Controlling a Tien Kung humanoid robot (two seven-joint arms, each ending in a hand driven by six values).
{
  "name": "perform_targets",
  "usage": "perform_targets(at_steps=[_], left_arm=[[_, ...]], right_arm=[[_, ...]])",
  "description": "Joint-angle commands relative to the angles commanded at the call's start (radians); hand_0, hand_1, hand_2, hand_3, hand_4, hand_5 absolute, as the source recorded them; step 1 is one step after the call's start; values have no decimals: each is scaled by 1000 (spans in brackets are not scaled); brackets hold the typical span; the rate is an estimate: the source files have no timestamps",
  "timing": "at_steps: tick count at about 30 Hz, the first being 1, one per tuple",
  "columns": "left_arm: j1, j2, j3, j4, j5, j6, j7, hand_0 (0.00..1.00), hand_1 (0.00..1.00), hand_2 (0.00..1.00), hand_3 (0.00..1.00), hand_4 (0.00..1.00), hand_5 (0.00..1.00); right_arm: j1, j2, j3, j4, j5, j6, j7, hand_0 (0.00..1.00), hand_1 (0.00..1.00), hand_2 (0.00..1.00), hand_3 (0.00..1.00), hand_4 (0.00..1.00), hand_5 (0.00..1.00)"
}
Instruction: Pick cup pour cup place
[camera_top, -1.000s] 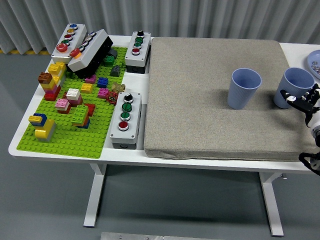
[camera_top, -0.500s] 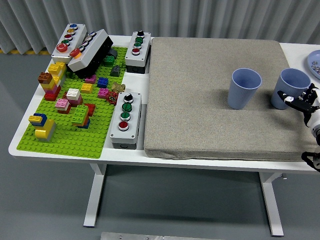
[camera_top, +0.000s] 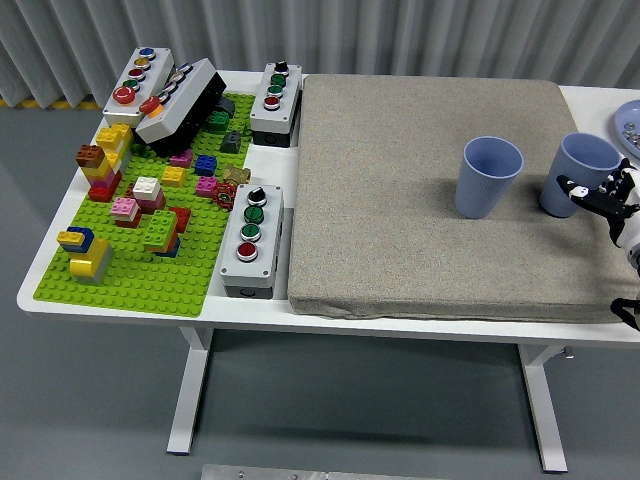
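Your right hand (camera_top: 600, 195) sits at the far-right edge, fingers open against the right cup (camera_top: 580, 174) w/ contact on its near side, so it looks released, not grasped; the cup stands upright on the grey mat (camera_top: 400, 200). Release step, I'd say. Next: draw the hand back, clear of the cup. Left hand isn't visible.

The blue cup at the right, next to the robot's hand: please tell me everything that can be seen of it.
The right blue cup is a plain, handleless, pale blue tumbler, plastic by its look, tapering toward its base. It stands on the grey mat near the right edge, tilted slightly, its open mouth up. Its contents cannot be seen. The right hand rests its open fingers against the front right side. A matching cup stands apart to its left.
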Motion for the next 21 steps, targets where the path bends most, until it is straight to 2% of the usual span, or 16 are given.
perform_targets(at_steps=[12, 21], left_arm=[[-2, -1, 1, 0, -1, 0, -1, 863, 836, 911, 796, 637, 890], [-4, -1, 3, 1, -4, 0, -1, 864, 836, 911, 796, 637, 888]], right_arm=[[0, 0, 2, -2, 0, 3, -1, 951, 936, 998, 998, 859, 280], [-2, -14, 12, 20, -36, 28, -41, 954, 939, 998, 998, 858, 277]])
